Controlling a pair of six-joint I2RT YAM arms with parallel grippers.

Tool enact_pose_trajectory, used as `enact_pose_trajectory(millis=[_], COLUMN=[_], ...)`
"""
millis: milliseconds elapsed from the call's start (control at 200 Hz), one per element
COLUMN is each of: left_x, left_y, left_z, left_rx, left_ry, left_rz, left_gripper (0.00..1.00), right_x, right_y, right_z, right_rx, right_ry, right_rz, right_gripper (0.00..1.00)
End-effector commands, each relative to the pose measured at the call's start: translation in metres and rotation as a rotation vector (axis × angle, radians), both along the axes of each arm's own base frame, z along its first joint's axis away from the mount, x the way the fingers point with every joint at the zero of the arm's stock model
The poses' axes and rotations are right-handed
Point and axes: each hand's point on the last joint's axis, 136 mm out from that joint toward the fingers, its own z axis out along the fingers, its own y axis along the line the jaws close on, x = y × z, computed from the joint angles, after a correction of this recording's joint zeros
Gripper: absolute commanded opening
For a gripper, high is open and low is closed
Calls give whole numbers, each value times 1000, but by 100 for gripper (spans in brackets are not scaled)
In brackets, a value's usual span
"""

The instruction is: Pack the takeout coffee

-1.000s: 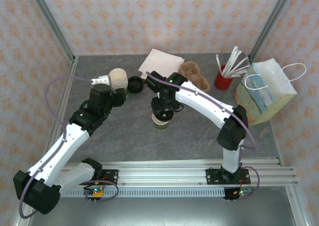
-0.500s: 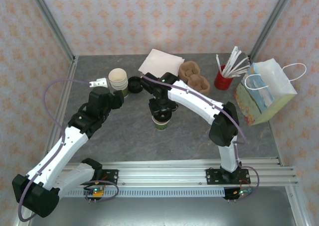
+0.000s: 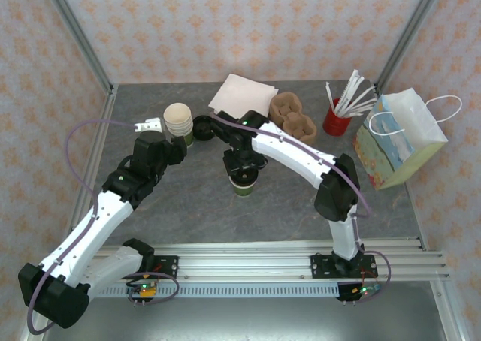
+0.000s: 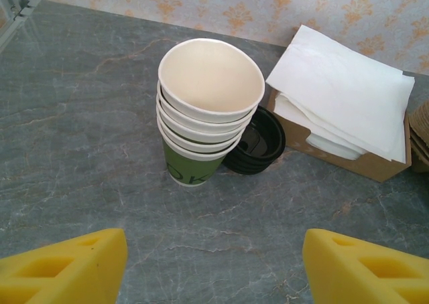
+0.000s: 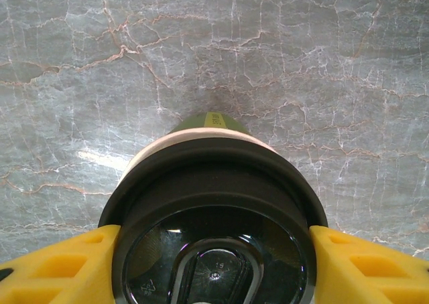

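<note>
Two yellow fingers (image 5: pixel 60 264) of the right gripper (image 5: pixel 214 250) press against opposite sides of the black lid, holding it at the rim of the takeout coffee (image 5: pixel 214 177). The cup stands upright on the surface (image 3: pixel 188 206) with its black lid not yet seated.

Step in hand, as judged: put the lid on the coffee and press it down. After that, lift the coffee and carry it to the paper bag (image 3: pixel 398 142), which stands upright well to the right of the coffee.

- Lift straight up before moving sideways.
- Hold the cup vertical; a tilt risks loosening the lid.
- Apply no more squeeze than the grip needs, since paper walls crush.
- Route the carry on the near side of the brown cup carrier (image 3: pixel 293 117) and the red holder of straws (image 3: pixel 338 119), both beyond and to the right of the coffee.
- Lower the cup through the bag mouth, clear of the handles.

The left gripper (image 4: pixel 214 247) hangs with fingers wide apart, holding nothing, beyond and to the left of the coffee. It faces the stack of lidless cups (image 4: pixel 204 116), the bare black lids (image 4: pixel 258 143) and the napkins (image 4: pixel 342 96).
</note>
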Motion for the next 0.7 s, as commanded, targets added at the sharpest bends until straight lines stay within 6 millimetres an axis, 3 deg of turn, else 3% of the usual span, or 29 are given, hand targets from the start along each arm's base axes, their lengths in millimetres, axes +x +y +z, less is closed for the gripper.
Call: enact_pose_trajectory(millis=[0,696], left_x=[-3,-2], left_y=[11,10], left_z=[1,0], left_rx=[34,30], left_ry=[-7,-6], left_rz=[30,27], left_gripper=[71,71], right_x=[-2,-3], right_y=[-4,0], right_z=[-11,-12], right_rx=[-45,-25], right_ry=[6,1], right_rz=[10,3], right_gripper=[63,63])
